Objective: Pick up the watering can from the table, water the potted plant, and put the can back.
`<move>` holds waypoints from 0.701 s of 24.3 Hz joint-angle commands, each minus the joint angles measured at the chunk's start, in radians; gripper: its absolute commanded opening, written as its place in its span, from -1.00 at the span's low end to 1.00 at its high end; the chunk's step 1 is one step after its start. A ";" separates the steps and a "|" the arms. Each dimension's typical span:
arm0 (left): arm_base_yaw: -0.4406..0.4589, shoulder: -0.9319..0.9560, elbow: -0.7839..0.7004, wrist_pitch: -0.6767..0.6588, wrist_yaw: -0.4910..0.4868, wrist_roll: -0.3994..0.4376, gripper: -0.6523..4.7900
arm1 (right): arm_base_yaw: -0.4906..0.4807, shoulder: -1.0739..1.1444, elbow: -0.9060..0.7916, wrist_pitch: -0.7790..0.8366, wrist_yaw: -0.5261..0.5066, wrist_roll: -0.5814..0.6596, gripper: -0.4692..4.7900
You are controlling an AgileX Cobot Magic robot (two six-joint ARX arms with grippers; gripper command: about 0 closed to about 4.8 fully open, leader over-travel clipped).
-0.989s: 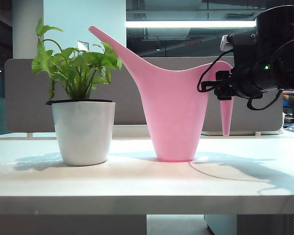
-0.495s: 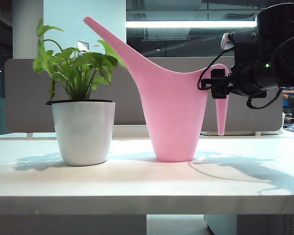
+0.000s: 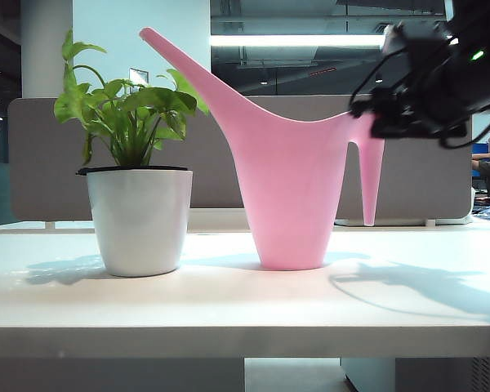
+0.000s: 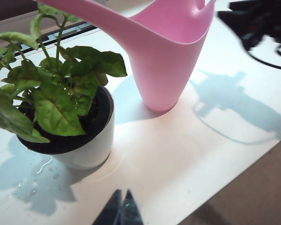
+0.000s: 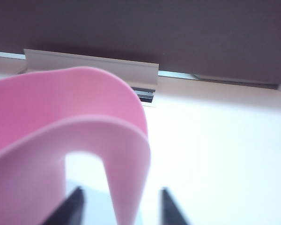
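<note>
The pink watering can [image 3: 290,188] stands upright on the white table [image 3: 229,302], just right of the potted plant [image 3: 139,212], with its spout reaching over the leaves. My right gripper [image 3: 381,124] hovers at the top of the can's curved handle [image 5: 126,154]. It is open, and the handle passes between its fingers with a gap on each side. In the left wrist view the can [image 4: 164,61] and the plant [image 4: 61,117] lie ahead of my left gripper [image 4: 123,193], which is shut and empty, well above the table [image 4: 187,154] near its front edge.
A grey partition [image 3: 41,163] runs behind the table. Water drops [image 4: 35,173] lie on the tabletop beside the pot. The table's thick front edge [image 3: 229,343] faces the exterior camera.
My right gripper has opened off the can's handle and risen. The can rocked slightly left and now stands still. The left arm has not moved.
</note>
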 commanded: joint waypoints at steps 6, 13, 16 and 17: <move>-0.001 -0.002 0.001 0.011 0.000 0.000 -0.75 | 0.002 -0.448 -0.268 -0.116 -0.055 0.009 -0.84; -0.001 -0.002 0.001 0.010 0.000 0.000 -0.75 | 0.002 -0.850 -0.427 -0.302 -0.055 0.008 -0.84; -0.001 -0.002 0.001 0.010 0.000 0.000 -0.75 | 0.001 -0.981 -0.485 -0.383 -0.089 0.011 -0.84; -0.001 -0.003 0.001 0.010 0.001 0.000 -0.75 | 0.000 -1.005 -0.500 -0.409 -0.106 0.015 -0.84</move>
